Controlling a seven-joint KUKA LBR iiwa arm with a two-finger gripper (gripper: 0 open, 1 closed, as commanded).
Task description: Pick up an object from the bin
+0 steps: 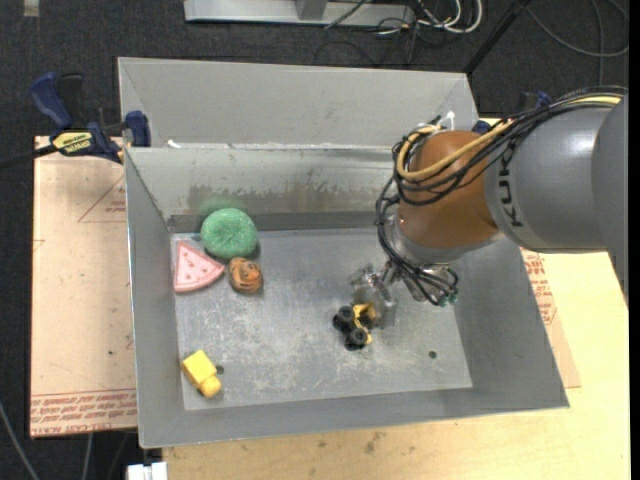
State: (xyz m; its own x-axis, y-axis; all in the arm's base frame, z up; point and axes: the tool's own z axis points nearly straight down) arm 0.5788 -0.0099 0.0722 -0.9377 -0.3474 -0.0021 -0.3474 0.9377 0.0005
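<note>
My tool [375, 296] hangs just right of centre in the bin [300, 368], close at the upper right of a small black-and-yellow toy [354, 326] — released or clenched, I can't tell. The toy looks light, stiff and knobbly — I'd take it across its narrow middle.

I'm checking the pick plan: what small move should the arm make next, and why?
Probably nudge the gripper slightly toward the view's lower left, centring it over the small black-and-yellow toy; that toy lies just beside it, alone in mid-bin.
</note>
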